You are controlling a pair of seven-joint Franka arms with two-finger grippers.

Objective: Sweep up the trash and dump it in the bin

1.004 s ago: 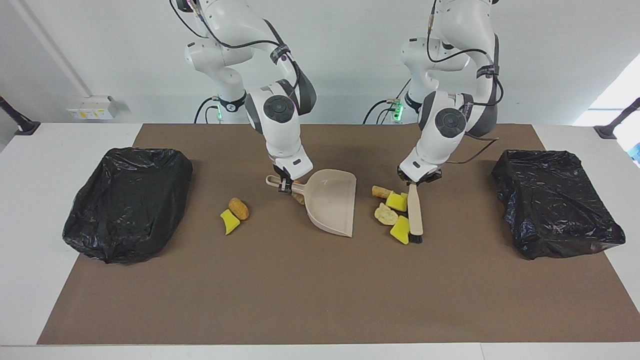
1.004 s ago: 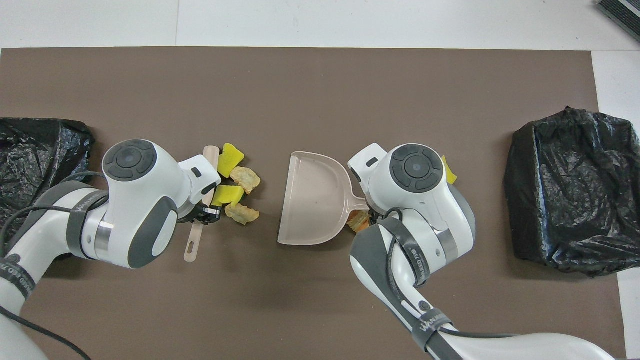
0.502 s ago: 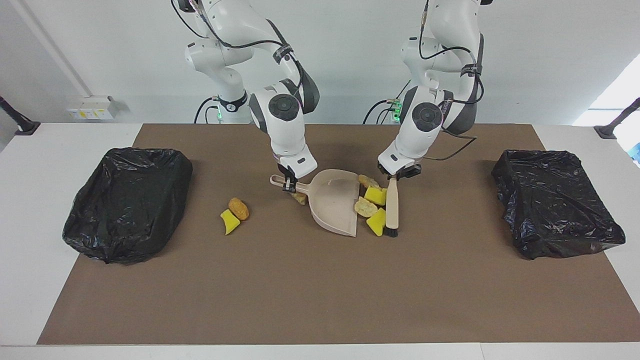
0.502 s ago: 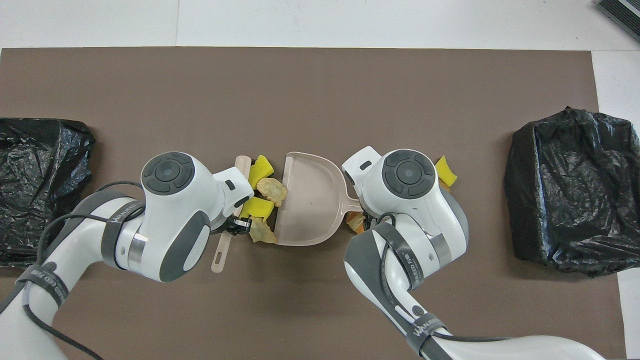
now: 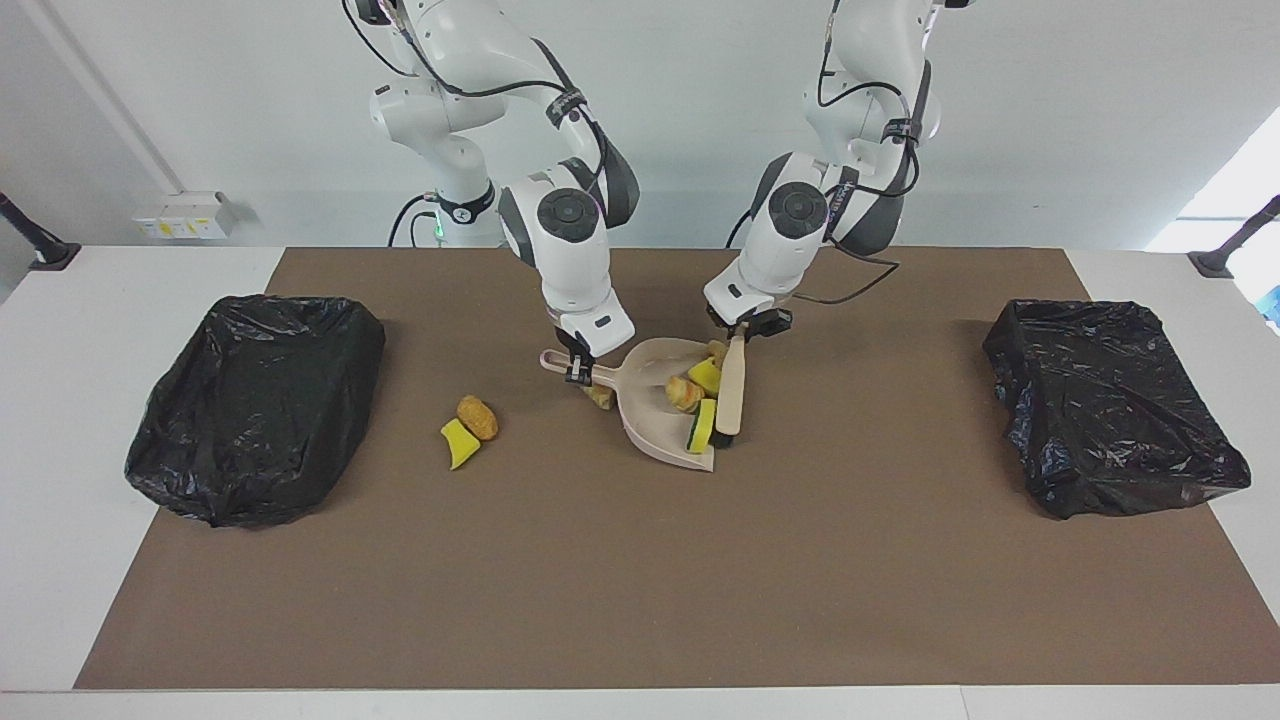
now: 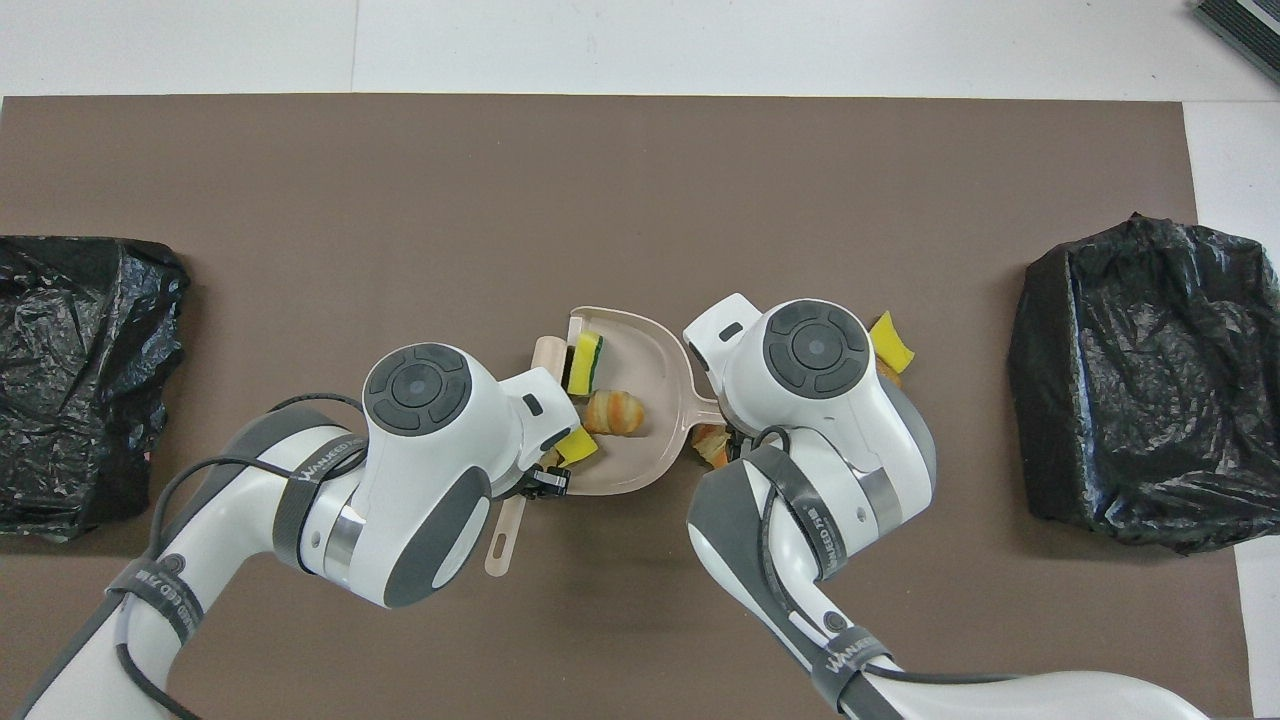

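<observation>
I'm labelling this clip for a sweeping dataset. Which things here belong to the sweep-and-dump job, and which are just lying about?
In the job:
- trash in the dustpan
- trash still on the mat: yellow and orange pair, chunk by the dustpan handle
- dustpan, held by the right gripper
- brush, held by the left gripper
- two black-bagged bins

Lying about:
- wall socket box

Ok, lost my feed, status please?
Left gripper shut on beige brush, bristles at beige plastic dustpan mouth. Right gripper shut on dustpan handle. Four trash chunks in pan; three outside.
</observation>
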